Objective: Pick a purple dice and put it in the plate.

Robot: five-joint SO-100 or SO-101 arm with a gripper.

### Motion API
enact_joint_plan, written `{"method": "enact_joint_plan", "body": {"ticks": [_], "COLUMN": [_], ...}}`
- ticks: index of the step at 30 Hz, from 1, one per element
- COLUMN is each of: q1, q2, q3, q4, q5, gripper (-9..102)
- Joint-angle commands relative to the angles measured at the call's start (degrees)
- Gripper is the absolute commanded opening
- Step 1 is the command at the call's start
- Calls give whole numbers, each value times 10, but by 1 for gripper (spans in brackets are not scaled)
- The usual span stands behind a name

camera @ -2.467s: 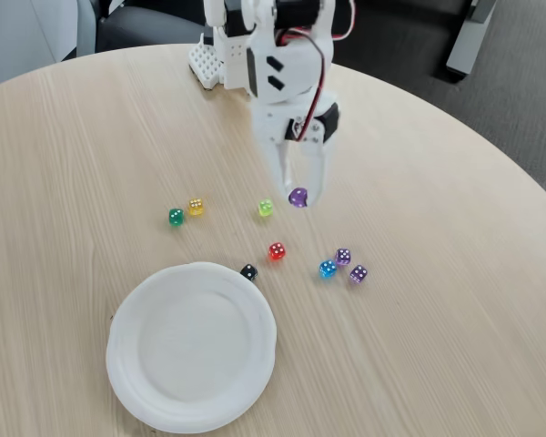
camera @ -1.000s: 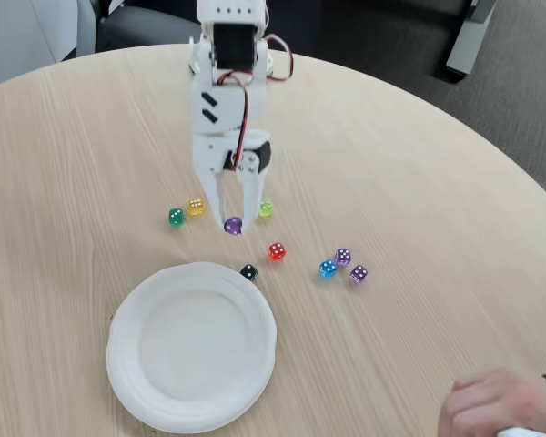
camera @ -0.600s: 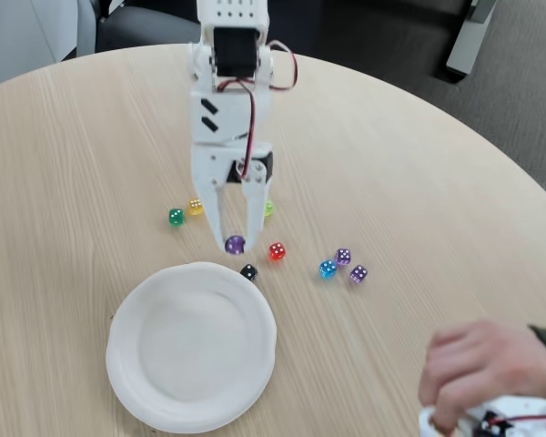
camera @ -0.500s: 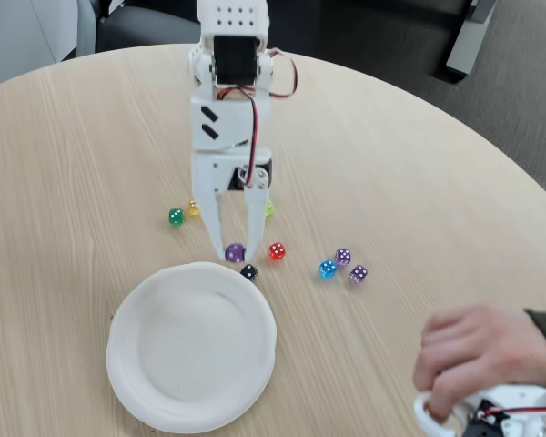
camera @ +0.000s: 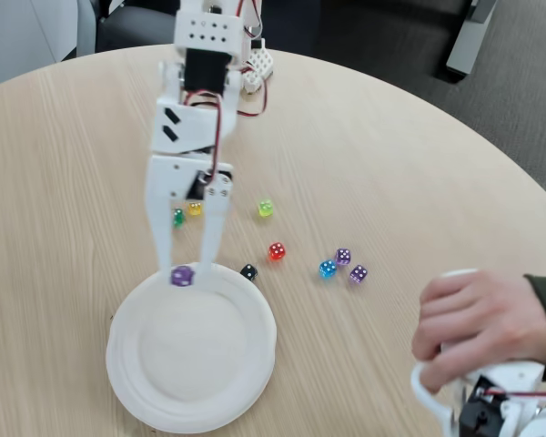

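The white arm reaches down from the table's far side in the fixed view. Its gripper (camera: 181, 275) is shut on the purple dice (camera: 181, 276), a small deep-violet cube held between the two fingertips. The dice hangs over the far rim of the white paper plate (camera: 246, 364), which lies on the near left part of the wooden table. The dice does not touch the plate.
Loose dice lie right of the arm: black (camera: 248, 272), red (camera: 277, 251), blue (camera: 328, 269), two paler purple (camera: 343, 257) (camera: 358, 273), lime (camera: 266, 208). Green (camera: 177, 217) and yellow (camera: 195, 208) sit behind the fingers. A person's hand (camera: 478, 328) grips a white device at lower right.
The gripper has carried the purple dice leftward and toward the camera, from beside the black and red dice to over the plate's far rim. The hand at lower right shifted slightly.
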State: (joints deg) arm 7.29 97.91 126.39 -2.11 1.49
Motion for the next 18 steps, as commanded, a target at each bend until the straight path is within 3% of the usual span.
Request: {"method": "enact_joint_plan", "body": {"ticks": [1,8,9,11,18], "q1": [0,-1,-1,-1,-11], "q2": [3,8,10,11,62], "q3": [-13,-13,-13,-12,54], "q4": [-11,-5,-4,-4,2], "q5": [-15,2,4,13,90], "gripper": [6,12,12,0,0]}}
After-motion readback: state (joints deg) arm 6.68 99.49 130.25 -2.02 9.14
